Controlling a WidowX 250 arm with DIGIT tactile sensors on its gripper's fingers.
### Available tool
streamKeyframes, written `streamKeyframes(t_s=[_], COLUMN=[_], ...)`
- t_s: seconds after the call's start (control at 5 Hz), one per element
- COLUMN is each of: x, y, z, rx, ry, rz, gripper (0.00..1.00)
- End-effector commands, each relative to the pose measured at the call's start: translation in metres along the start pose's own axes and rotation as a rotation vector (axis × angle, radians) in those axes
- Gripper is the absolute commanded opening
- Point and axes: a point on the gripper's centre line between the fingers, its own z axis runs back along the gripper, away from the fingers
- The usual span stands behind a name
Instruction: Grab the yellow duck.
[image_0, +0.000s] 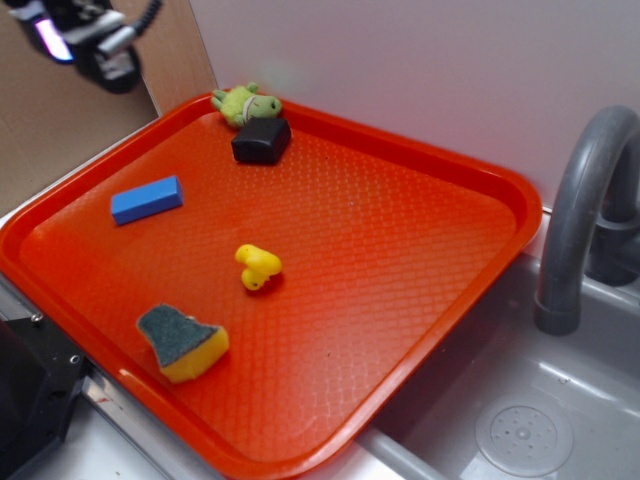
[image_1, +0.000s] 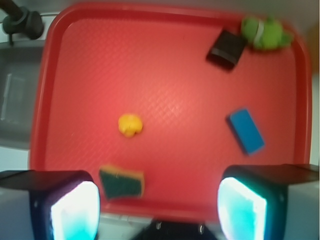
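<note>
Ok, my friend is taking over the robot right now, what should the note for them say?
Gripper: open, holding nothing, high above the red tray, over its near edge by the wrist view.
Yellow duck: loose near the tray's middle, touching nothing. The sponge sits closest to it, apart.
Done: nothing grabbed yet.
Left: move over the duck, come down, shut the fingers on it.

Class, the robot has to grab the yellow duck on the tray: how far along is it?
Nothing is done yet: the yellow duck lies free on the red tray, apart from the sponge. In hand: the gripper hangs high above, jaws wide open and empty. Left: come down over the duck, close on it and lift.
</note>
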Motion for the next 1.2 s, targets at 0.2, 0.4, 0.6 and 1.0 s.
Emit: streamKeyframes(t_s=[0.2,0.4,0.6,1.0], x=[0.015,0.024,0.030,0.009], y=[-0.033,-0.030,-0.018,-0.026], z=[-0.085,-0.117,-0.140,-0.170], rx=[0.066,0.132,0.182,0.163], ry=[0.046,0.074,0.117,0.171], rz=[-0.095,-0.083,-0.073,-0.110], gripper=[1.00,1.00,1.00,1.00])
